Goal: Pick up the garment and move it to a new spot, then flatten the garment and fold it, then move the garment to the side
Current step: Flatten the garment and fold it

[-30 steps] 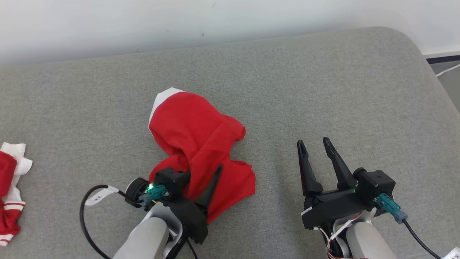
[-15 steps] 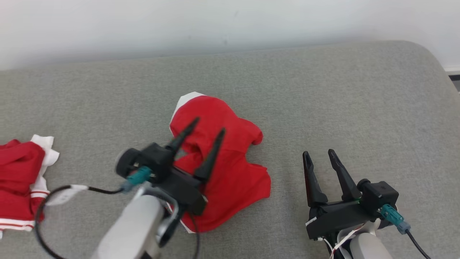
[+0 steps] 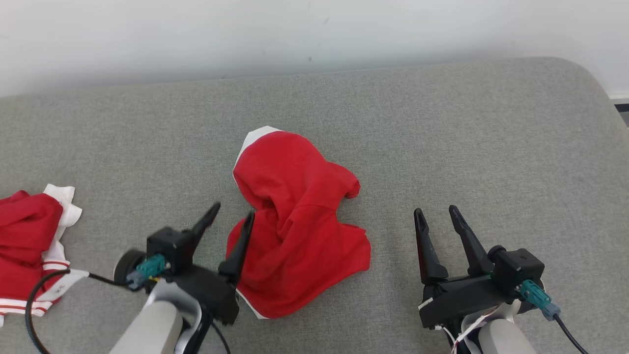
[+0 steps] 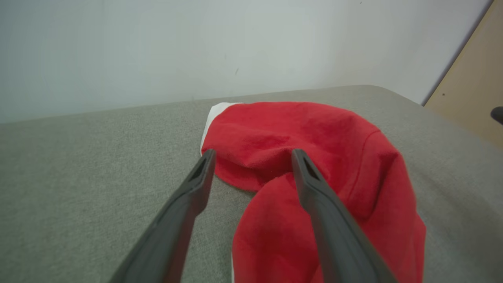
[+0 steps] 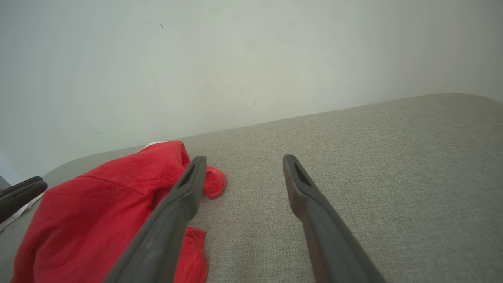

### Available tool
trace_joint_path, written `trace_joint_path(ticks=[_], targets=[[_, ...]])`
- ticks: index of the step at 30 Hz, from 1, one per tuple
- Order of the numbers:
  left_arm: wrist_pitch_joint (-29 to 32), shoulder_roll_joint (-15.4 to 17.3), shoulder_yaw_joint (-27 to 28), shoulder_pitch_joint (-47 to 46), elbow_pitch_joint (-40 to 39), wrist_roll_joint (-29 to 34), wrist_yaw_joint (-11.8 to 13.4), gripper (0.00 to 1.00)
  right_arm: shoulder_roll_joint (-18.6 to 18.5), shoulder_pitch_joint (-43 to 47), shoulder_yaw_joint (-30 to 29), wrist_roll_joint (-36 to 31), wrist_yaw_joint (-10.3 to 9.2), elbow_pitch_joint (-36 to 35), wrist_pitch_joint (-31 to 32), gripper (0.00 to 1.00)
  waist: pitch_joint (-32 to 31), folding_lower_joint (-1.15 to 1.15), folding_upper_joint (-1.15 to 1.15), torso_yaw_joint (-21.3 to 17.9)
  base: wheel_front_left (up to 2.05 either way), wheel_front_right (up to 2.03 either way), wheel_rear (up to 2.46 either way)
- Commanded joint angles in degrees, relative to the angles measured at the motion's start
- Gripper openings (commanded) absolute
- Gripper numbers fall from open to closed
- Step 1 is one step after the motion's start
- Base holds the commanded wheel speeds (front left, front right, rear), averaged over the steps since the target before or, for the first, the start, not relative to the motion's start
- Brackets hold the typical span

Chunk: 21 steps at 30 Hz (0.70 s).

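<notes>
- The crumpled red garment with a white edge (image 3: 295,221) lies mid-way across the grey upholstered surface (image 3: 442,123), and nothing is gripping it.
- My left gripper (image 3: 233,210) sits at the garment's left edge with its jaws spread wide and empty. One finger is over the red cloth and the other is over the grey beside it. I can't tell if either touches.
- My right gripper (image 3: 435,210) is well to the garment's right, jaws parted and holding nothing.
- A second red-and-white cloth bundle (image 3: 29,236) lies far to the garment's left.
</notes>
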Motion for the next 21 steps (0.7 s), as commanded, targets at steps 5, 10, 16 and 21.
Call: trace_joint_path(ticks=[5, 10, 16, 21], targets=[[0.24, -0.31, -1.21, 2.22, 4.78, -1.29, -1.37, 1.00, -0.06, -0.27, 0.48, -0.19, 0.04, 0.31, -0.13, 1.00, 0.12, 0.00, 0.00, 0.02, 0.00, 0.00, 0.00], [-0.48, -1.56, -2.33, 0.92, 9.64, -1.84, -2.37, 1.00, -0.06, -0.67, 1.18, -0.01, 0.04, 0.59, -0.13, 1.00, 0.04, 0.00, 0.00, -0.58, 0.00, 0.00, 0.00], [-2.14, -2.63, -2.70, -0.29, 13.72, -2.04, -2.94, 0.00, -0.06, 0.00, 0.91, -0.29, 0.04, 0.87, -0.13, 1.00, -0.54, 0.00, 0.00, -0.96, 0.00, 0.00, 0.00], [-3.73, -1.84, -1.22, -0.25, 13.42, -1.19, -0.95, 0.00, -0.04, 1.34, 0.06, -0.46, 0.04, 0.92, -0.13, 1.00, -1.39, 0.00, 0.00, 0.61, 0.00, 0.00, 0.00]])
